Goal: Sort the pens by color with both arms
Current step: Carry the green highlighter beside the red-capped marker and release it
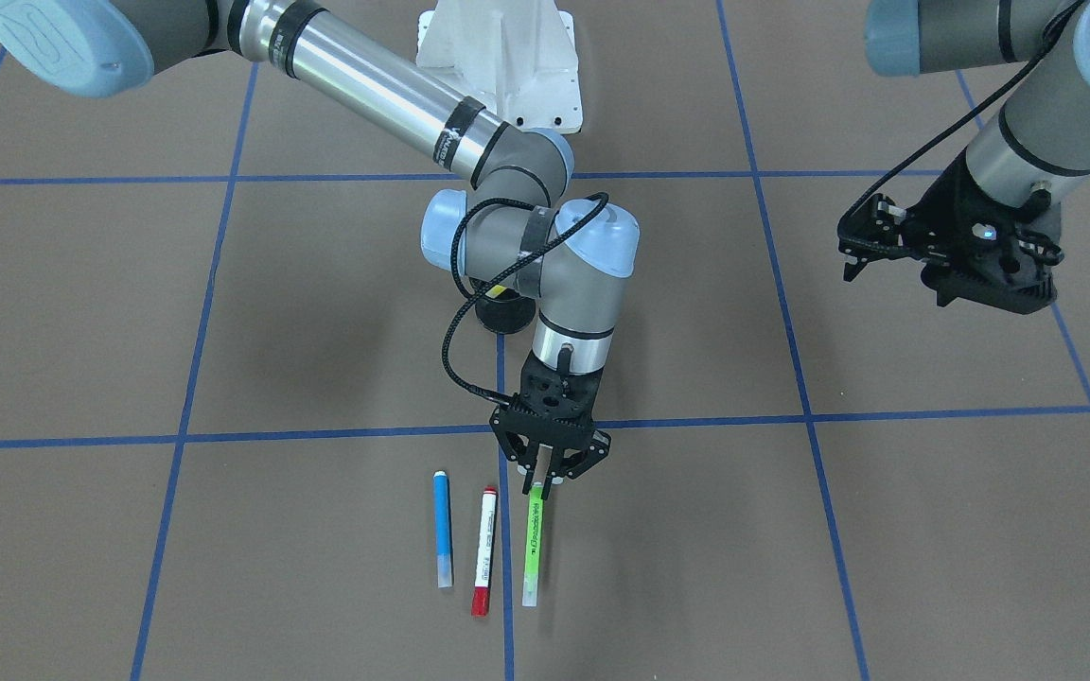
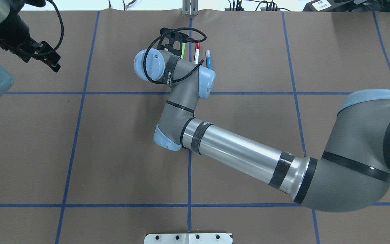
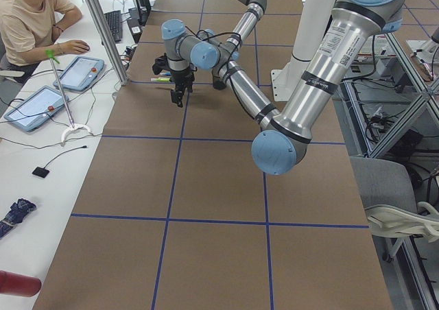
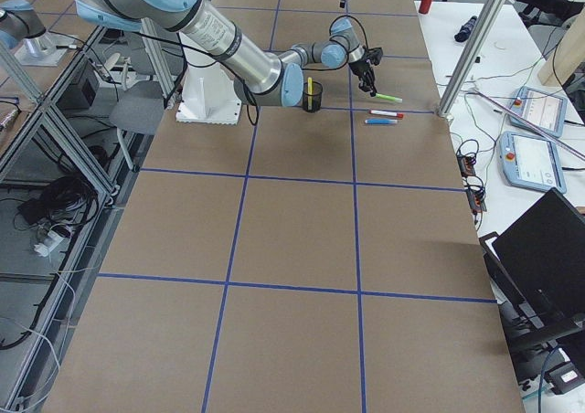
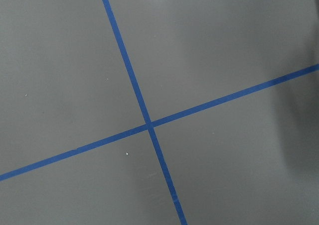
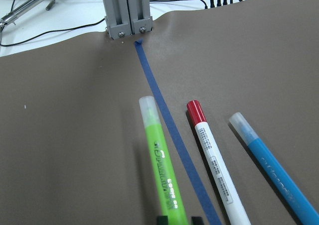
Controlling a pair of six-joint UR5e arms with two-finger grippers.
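Right claw (image 1: 537, 484) straddles the green pen (image 1: 533, 544) at one end, jaws narrowly parted, probably for pickup. Left claw (image 1: 853, 241), open and empty, hangs well apart from that pen.

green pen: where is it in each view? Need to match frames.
Front-facing: green pen bottom centre, rightmost of three pens.
Overhead: green pen top centre, leftmost of three.
Left side: green pen upper left, far end of the table.
Right side: green pen upper right, farthest of three.
Left wrist: not in it.
Right wrist: green pen bottom centre.
Landmark: blue tape line between it and the red-ended pen.
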